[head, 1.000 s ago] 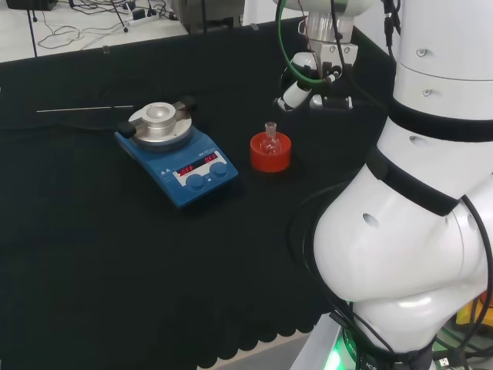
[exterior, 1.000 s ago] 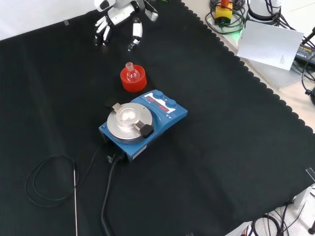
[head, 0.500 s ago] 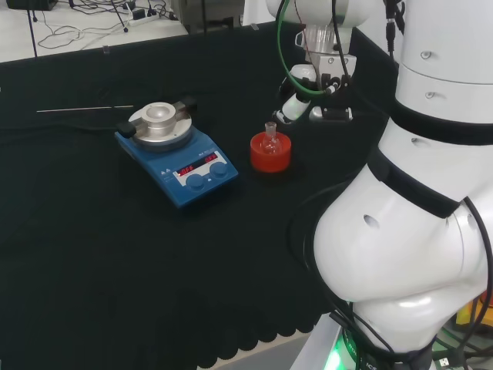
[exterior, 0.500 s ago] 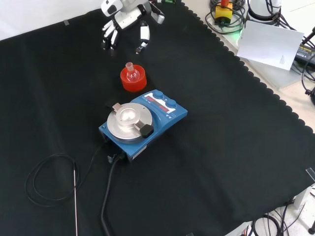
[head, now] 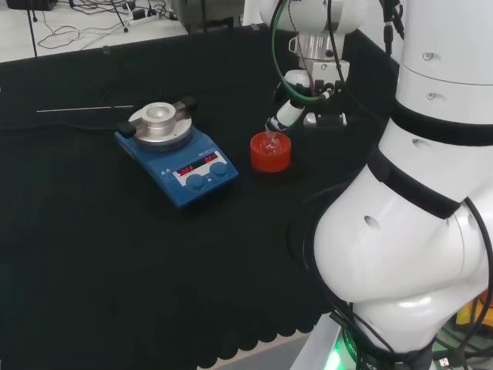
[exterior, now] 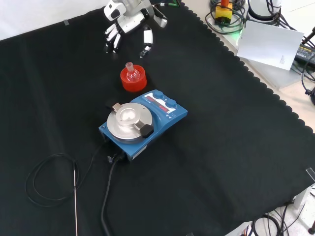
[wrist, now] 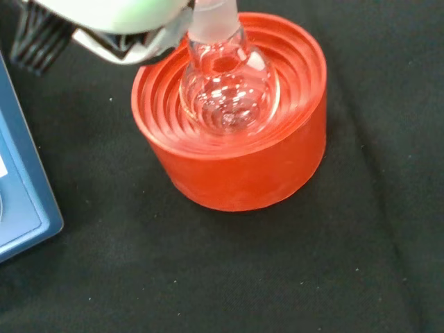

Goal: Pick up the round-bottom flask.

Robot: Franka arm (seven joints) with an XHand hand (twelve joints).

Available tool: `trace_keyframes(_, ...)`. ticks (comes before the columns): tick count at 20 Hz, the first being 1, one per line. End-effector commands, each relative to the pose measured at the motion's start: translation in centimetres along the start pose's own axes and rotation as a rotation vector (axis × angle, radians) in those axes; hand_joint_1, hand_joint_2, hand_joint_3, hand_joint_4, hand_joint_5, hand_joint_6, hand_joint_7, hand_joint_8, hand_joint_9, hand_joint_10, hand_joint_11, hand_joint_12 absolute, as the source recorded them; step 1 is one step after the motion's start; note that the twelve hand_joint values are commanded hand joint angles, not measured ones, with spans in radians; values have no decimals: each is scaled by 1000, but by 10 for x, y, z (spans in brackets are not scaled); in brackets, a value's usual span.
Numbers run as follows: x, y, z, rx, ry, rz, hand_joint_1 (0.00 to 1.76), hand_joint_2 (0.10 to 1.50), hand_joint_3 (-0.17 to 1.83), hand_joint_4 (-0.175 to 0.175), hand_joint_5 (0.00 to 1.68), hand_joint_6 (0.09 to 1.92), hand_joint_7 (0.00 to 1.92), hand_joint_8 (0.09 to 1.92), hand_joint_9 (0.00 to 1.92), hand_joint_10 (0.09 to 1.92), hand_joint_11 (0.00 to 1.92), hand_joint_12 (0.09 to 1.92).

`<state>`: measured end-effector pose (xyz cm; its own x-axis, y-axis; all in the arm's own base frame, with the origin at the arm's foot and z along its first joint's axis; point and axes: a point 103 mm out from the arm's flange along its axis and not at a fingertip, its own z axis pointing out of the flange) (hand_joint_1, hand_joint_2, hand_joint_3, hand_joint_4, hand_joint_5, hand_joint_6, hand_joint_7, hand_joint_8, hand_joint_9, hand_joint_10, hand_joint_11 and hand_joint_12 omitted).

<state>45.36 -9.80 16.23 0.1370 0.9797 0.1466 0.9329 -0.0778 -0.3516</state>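
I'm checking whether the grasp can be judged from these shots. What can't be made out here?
- Flask mouth: wrist view, cut off by the top edge of the picture.
- Contact between fingers and flask: head view, too small.
- Underside of the flask bulb: sunk in the red ribbed stand.

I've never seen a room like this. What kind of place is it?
Probably a science lab: a small glass flask sits in a red ribbed stand, beside a blue stirrer plate, with a robot hand nearby.

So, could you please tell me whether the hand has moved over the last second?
Yes. In the front view the hand has come lower, toward the red stand holding the round-bottom flask, fingers open, not touching it.
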Motion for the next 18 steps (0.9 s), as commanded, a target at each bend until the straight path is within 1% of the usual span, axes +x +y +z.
trace_keyframes(1,3,9,9,12,-3,-8,912,529,722,-19,607,87,133,602,346,670,59,1428)
trace_keyframes(4,4,13,12,17,-6,-11,921,527,722,-20,626,96,132,603,346,670,60,1428)
trace_keyframes(10,8,18,18,3,-23,-5,964,508,722,-22,616,99,129,602,349,669,85,1429)
trace_keyframes(15,7,22,23,25,-19,-7,971,502,729,-26,618,105,127,603,351,667,98,1423)
trace_keyframes(18,6,23,26,24,-17,-5,971,507,734,-29,659,127,125,602,352,666,100,1421)
